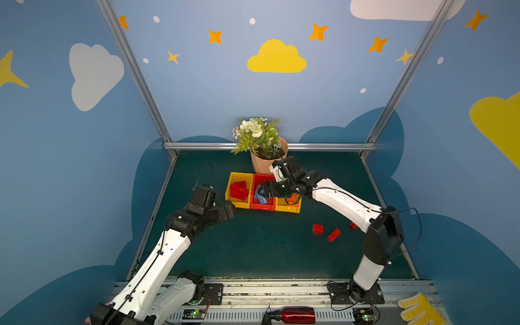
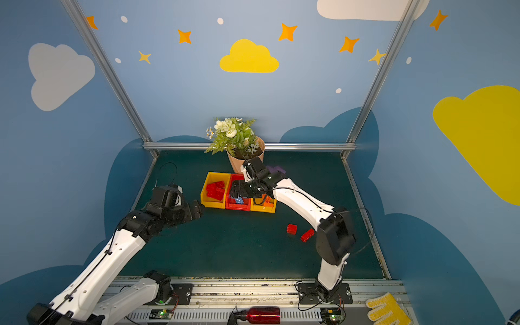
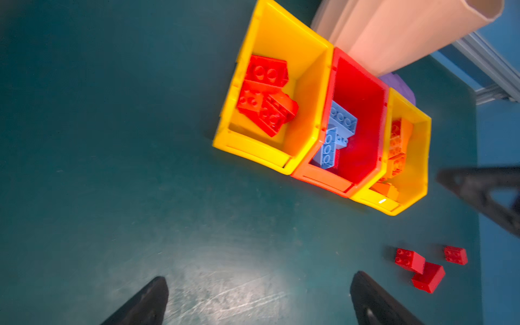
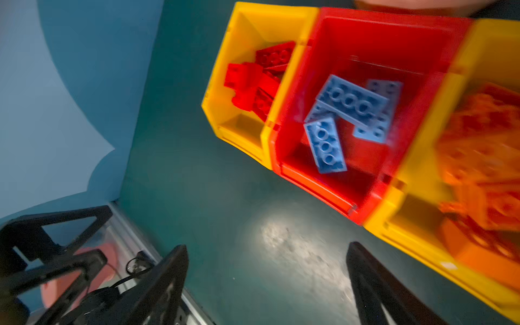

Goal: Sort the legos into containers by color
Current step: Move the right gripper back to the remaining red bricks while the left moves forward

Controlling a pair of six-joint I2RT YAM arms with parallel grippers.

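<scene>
Nearly sorted: red legos in one yellow container, blue legos in the red container, orange legos in the other yellow container, three red bricks loose on the desk, left jaws and right jaws wide, empty.

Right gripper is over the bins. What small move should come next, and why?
Probably draw the right gripper back from the red bin toward the loose red bricks on the mat. Its jaws stand open and empty, blue bricks lie in that bin, and three red ones lie unsorted nearest this arm.
</scene>
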